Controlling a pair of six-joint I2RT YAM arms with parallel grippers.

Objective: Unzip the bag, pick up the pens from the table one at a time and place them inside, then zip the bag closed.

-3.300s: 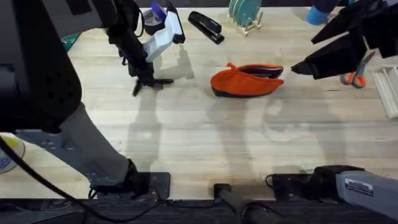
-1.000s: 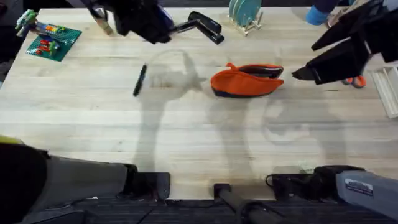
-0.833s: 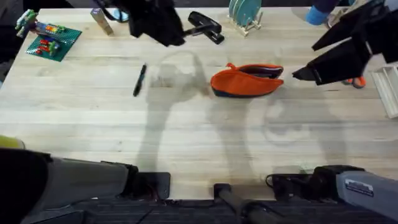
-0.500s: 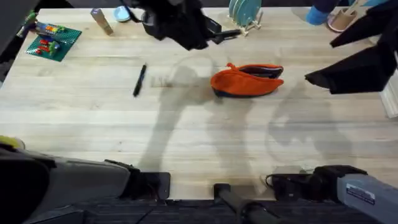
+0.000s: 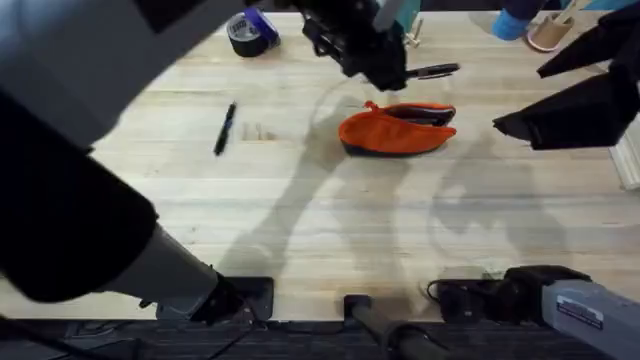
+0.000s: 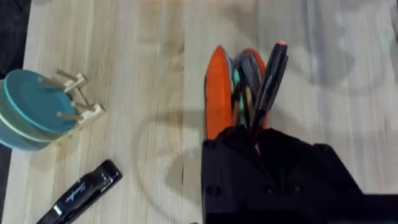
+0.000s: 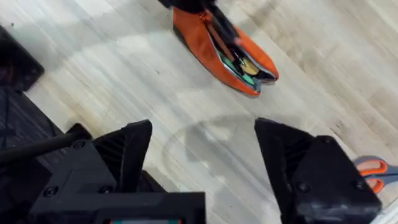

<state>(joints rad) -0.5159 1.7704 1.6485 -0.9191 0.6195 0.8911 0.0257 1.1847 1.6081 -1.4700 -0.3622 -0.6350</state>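
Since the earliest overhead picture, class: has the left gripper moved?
Yes. The left gripper, holding a pen, has travelled from the pen on the table rightwards to above the bag, which lies unmoved.

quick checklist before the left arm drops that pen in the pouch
1. Pouch unzipped: ok, its mouth gapes and items show inside in the left wrist view.
2. Pen gripped in the left hand: ok.
3. Pen above the opening: ok in the left wrist view; height cannot tell.
4. Right hand clear of the pouch: ok, open and off to the side.
5. Second pen within reach on the table: ok, lying apart from the pouch.
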